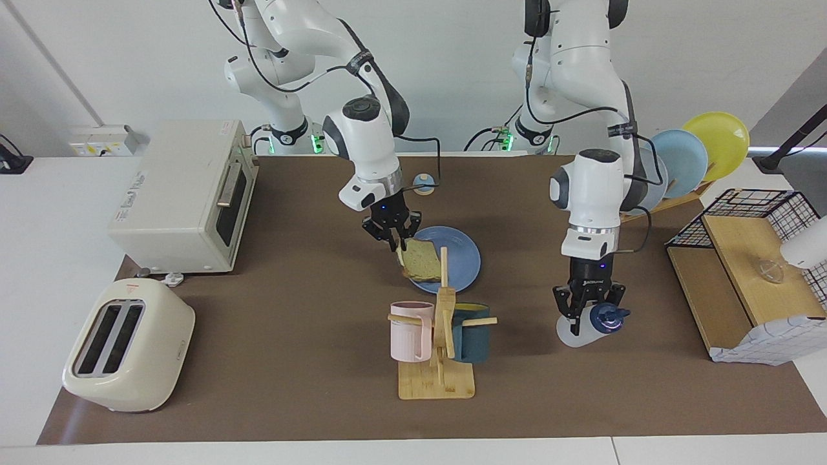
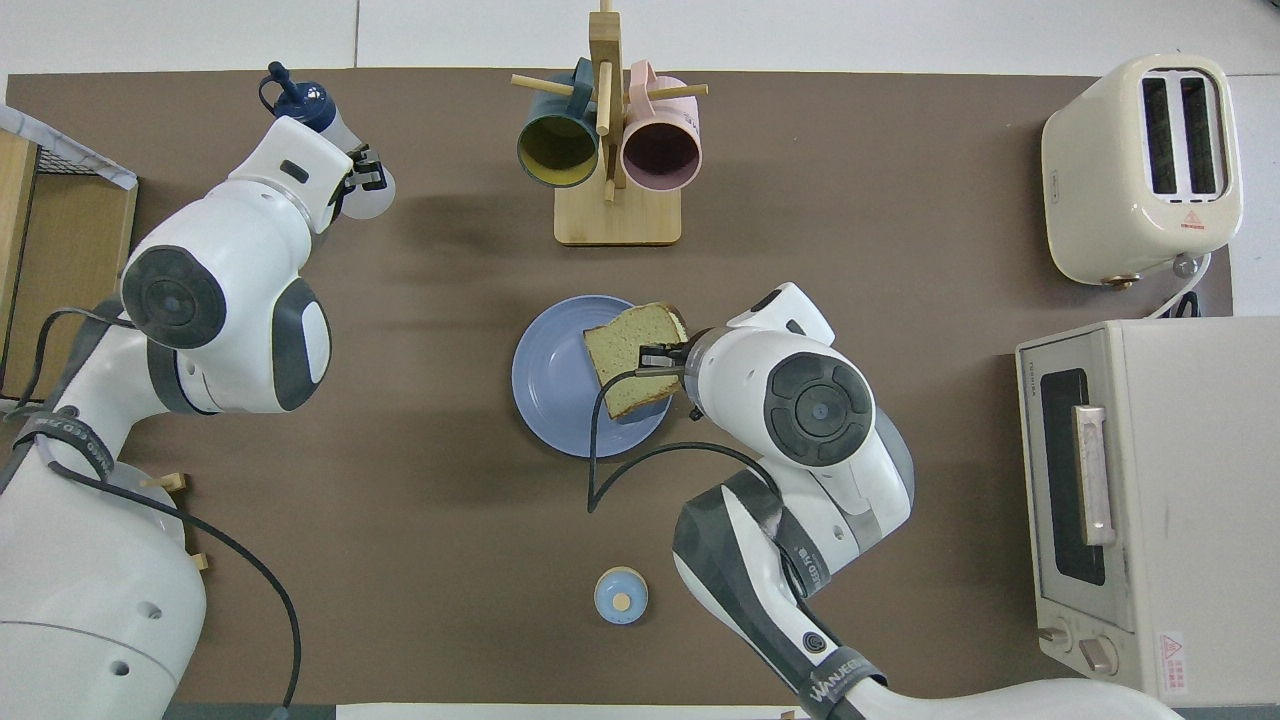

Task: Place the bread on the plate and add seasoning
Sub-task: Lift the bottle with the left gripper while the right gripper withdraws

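Note:
The bread (image 1: 423, 259), a speckled tan slice with a brown crust, hangs tilted from my right gripper (image 1: 395, 243), which is shut on its upper edge. Its lower edge is at the blue plate (image 1: 464, 257), on the side toward the right arm's end. In the overhead view the bread (image 2: 625, 362) covers that edge of the plate (image 2: 550, 390), with the right gripper (image 2: 660, 358) beside it. My left gripper (image 1: 583, 318) is shut on the seasoning bottle (image 1: 606, 318), which leans with its navy cap tipped sideways. It also shows in the overhead view (image 2: 305, 105) by the left gripper (image 2: 365, 182).
A wooden mug tree (image 1: 444, 345) with a pink and a teal mug stands farther from the robots than the plate. A toaster (image 1: 129, 345) and an oven (image 1: 187, 194) are at the right arm's end. A small blue bell (image 1: 423, 183), a plate rack (image 1: 701, 155) and a wire shelf (image 1: 749, 258) also stand here.

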